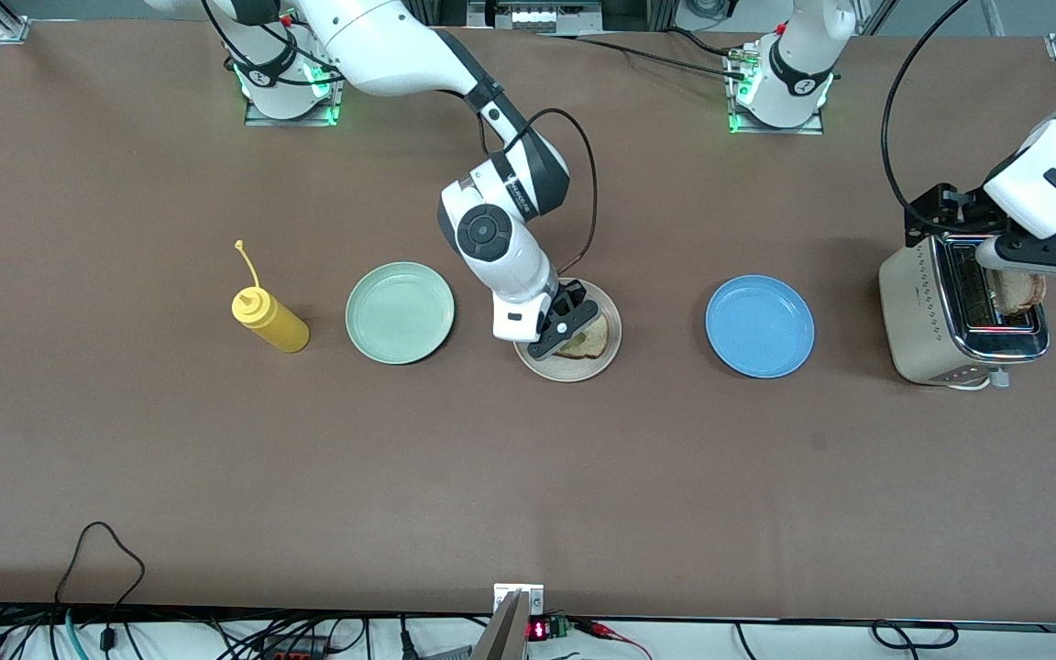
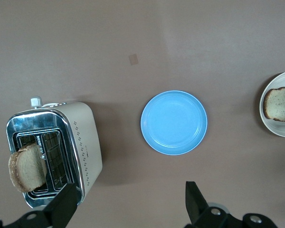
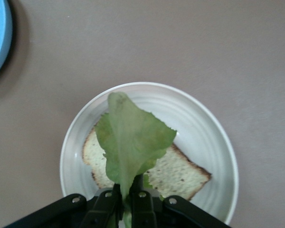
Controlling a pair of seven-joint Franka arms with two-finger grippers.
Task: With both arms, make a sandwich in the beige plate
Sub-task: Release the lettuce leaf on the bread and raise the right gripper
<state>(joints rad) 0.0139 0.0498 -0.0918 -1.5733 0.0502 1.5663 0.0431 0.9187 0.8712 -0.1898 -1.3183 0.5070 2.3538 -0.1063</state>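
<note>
we're on the lettuce step: right tool (image 3: 128,202) pinched shut on the lettuce leaf (image 3: 130,142) over the bread slice (image 3: 180,175) on the beige plate (image 1: 606,353), frame centre; next we release it flat, while left tool (image 2: 128,206), spread open and empty, hangs over the toaster (image 1: 936,316) at right edge.

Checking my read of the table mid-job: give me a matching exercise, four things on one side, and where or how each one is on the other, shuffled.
Things:
1. lettuce leaf
2. bread slice in the toaster
3. blue plate
4. mustard bottle

States:
A. bare, between the beige plate and the toaster
B. pinched in the right pincer over the bread on the beige plate
C. lying beside the mint green plate
D. standing up out of a slot, under the open left pincer

Pairs: 1-B, 2-D, 3-A, 4-C
</note>
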